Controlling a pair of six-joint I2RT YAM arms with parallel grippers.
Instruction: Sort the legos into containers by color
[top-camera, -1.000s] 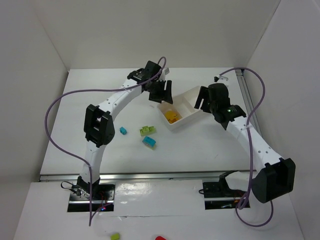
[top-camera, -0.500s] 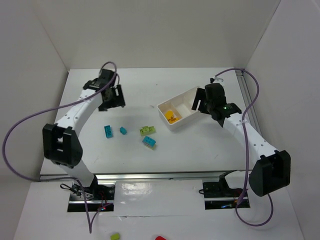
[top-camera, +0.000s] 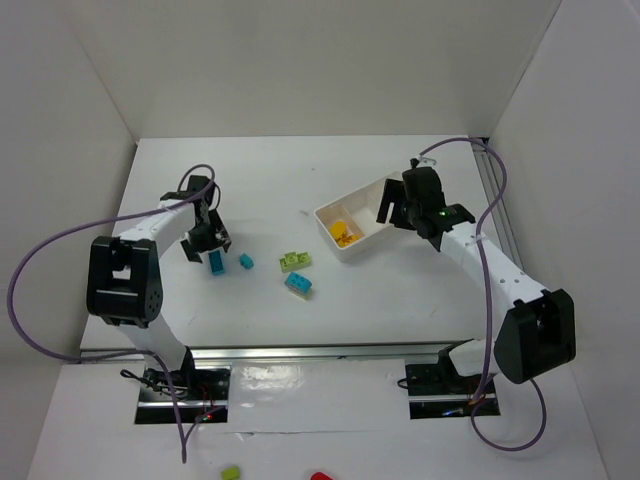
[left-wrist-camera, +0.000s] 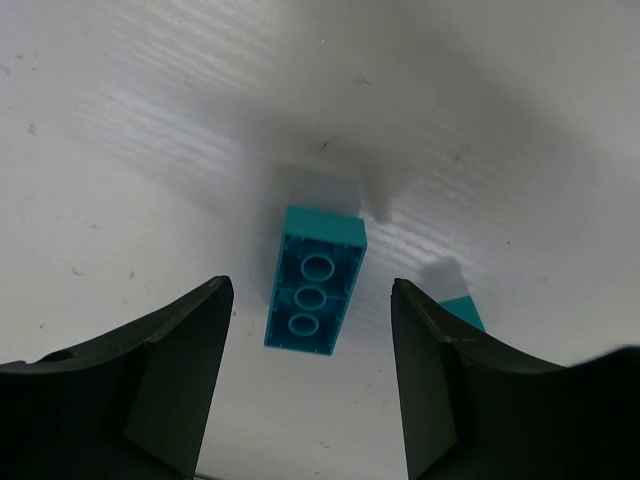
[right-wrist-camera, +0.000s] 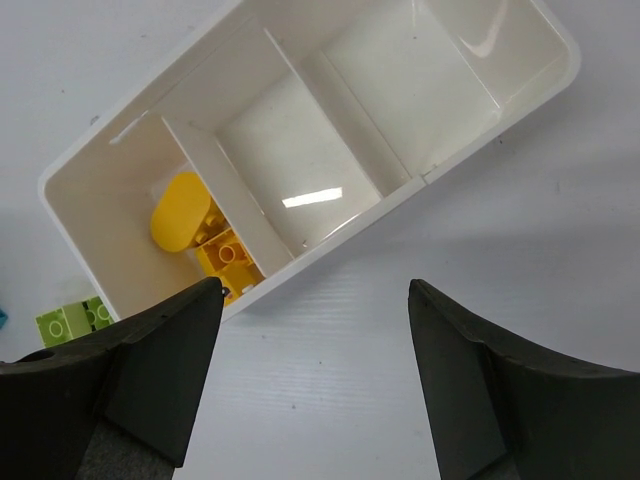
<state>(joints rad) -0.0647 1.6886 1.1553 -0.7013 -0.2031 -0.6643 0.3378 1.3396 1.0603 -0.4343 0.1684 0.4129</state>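
Three cyan bricks (top-camera: 215, 263) (top-camera: 245, 261) (top-camera: 298, 284) and one green brick (top-camera: 294, 261) are lying loose, while at least two yellow pieces (right-wrist-camera: 180, 210) (right-wrist-camera: 228, 258) are sitting in one white tray (top-camera: 370, 243).

Nothing legible shows in any view. The white tray (right-wrist-camera: 440, 80) carries no print that can be read, and no lettering, number or brand mark can be made out on the cyan brick (left-wrist-camera: 315, 280).
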